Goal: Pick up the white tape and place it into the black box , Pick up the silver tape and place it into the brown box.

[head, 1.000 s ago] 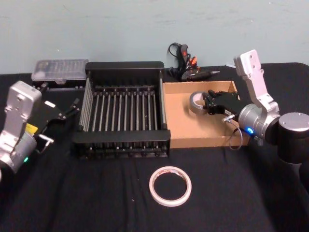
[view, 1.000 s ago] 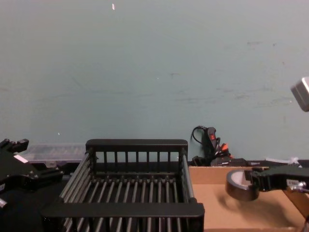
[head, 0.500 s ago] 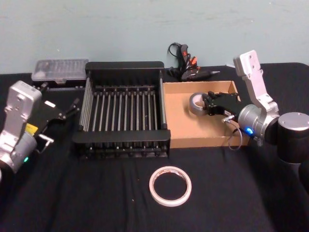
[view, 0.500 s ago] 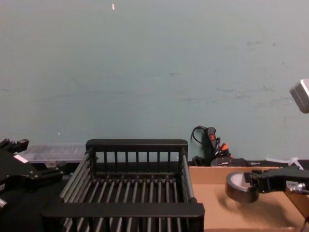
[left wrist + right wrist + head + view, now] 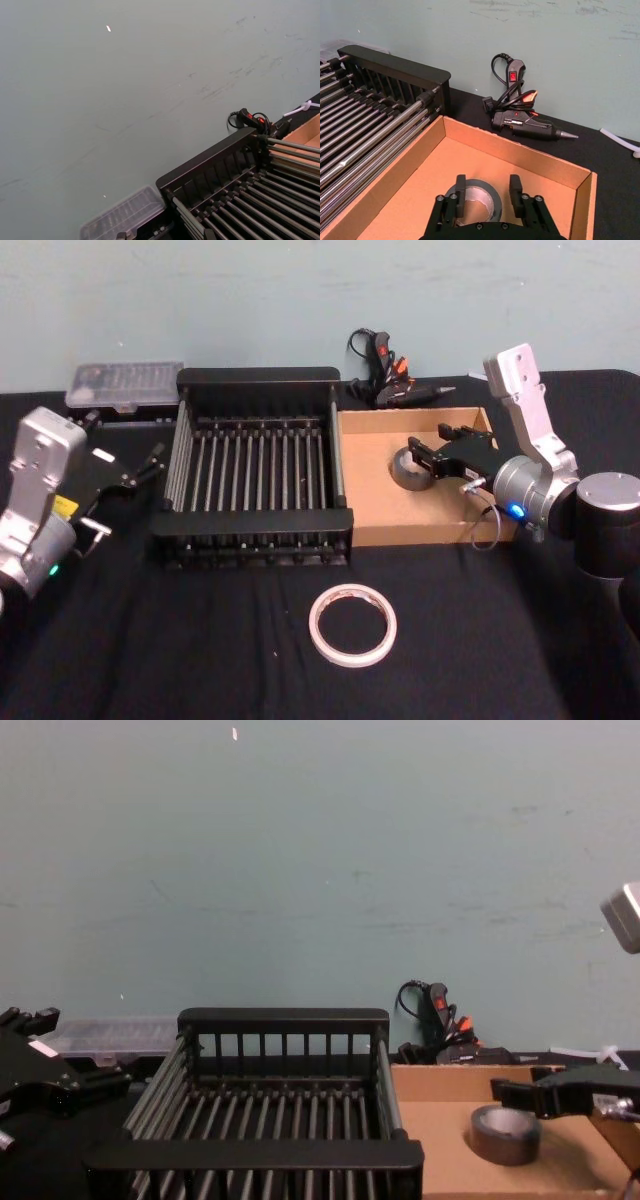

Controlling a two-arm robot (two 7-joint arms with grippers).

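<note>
There are two boxes side by side on the black table [image 5: 200,640]. The black box [image 5: 256,380] sits right against the left wall of the brown box [image 5: 420,530], and no tape lies in it.

There are two rolls of tape. The silver tape [image 5: 408,471] lies flat on the floor of the brown box, near its middle. The white tape [image 5: 352,625] lies flat on the table in front of the brown box, well apart from it, near the front left corner.

There are two claws. The right gripper [image 5: 428,458] hangs over the brown box, just above the silver tape. Its two fingers [image 5: 460,188] are spread wide, one over the roll and the other beside it, and they hold nothing. The left gripper [image 5: 150,462] waits far to the left of the brown box, on the other side of the black box. It holds nothing, and its fingers are spread wide.

Behind the brown box lies one glue gun [image 5: 385,375]. One clear plastic case [image 5: 124,385] sits behind the black box, at its left back corner.
</note>
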